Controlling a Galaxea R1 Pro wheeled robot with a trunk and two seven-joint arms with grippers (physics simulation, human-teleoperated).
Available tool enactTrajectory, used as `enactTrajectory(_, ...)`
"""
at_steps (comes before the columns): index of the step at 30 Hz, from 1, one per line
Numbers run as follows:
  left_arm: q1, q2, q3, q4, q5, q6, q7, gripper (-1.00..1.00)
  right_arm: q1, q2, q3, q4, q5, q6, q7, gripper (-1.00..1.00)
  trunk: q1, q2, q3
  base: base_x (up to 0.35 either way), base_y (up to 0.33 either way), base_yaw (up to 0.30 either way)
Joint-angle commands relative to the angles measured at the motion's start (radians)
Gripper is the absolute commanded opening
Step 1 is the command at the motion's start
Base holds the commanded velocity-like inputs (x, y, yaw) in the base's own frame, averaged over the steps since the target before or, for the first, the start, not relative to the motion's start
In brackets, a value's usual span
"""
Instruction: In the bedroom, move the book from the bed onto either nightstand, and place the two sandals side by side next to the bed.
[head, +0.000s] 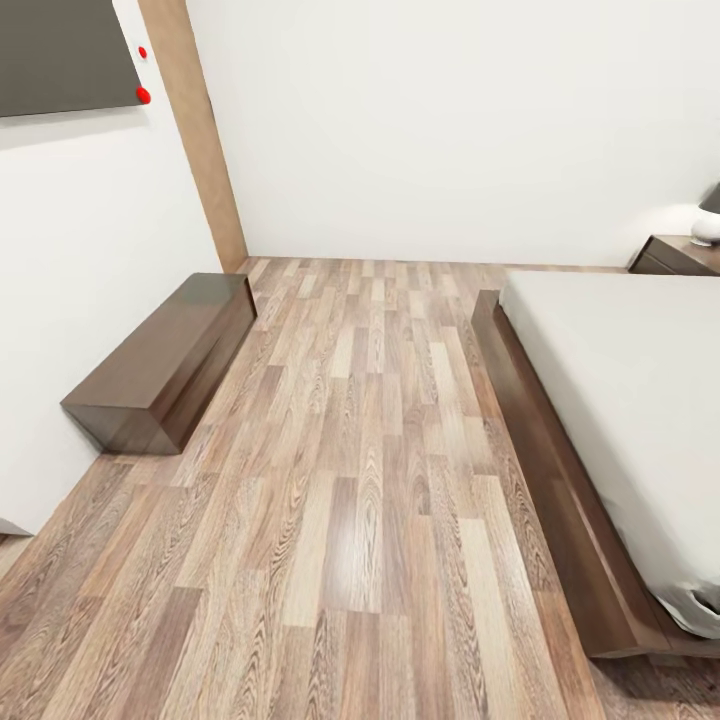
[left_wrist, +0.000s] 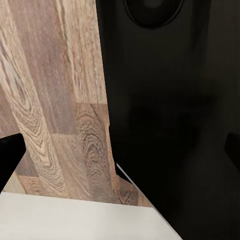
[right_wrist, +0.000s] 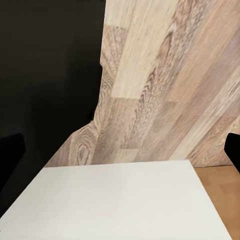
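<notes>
From the head camera I see the bedroom's plank floor (head: 350, 480) running to 12 o'clock; one bed (head: 620, 400) lies at 3 o'clock, one nightstand (head: 680, 255) at 2 o'clock behind it with a white lamp base (head: 706, 226) on top, and one long low cabinet (head: 165, 360) sits at 9 o'clock against the white wall (head: 80, 300). My left wrist camera points down at floorboards (left_wrist: 55, 100) beside the robot's black body (left_wrist: 170, 120), with dark fingertips (left_wrist: 10, 155) at both edges; the jaws look wide apart, holding nothing. My right wrist camera likewise looks down at boards (right_wrist: 170, 80) and a white surface (right_wrist: 120, 200); its dark fingertips (right_wrist: 10, 155) stand equally wide, empty.
</notes>
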Motion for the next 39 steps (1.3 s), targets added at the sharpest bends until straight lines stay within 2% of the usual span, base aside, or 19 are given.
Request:
enactTrajectory(1,0.000,0.000,-0.009,0.000,0.010,-0.003,0.004,1.00,0.000,0.000,0.008,-0.002,0.000,0.009,-0.004,1.00,0.000,0.000,-0.001,0.000,0.000,0.000)
enactTrajectory(30,0.000,0.001,-0.011,0.000,0.008,-0.003,0.004,1.00,0.000,0.007,0.003,-0.001,-0.007,0.010,-0.005,1.00,0.000,0.000,-0.001,0.000,0.000,0.000)
enactTrajectory(39,0.000,0.001,-0.011,0.000,0.007,-0.003,0.004,1.00,0.000,0.023,0.003,-0.001,-0.008,0.011,-0.005,1.00,0.000,0.000,-0.001,0.000,0.000,0.000)
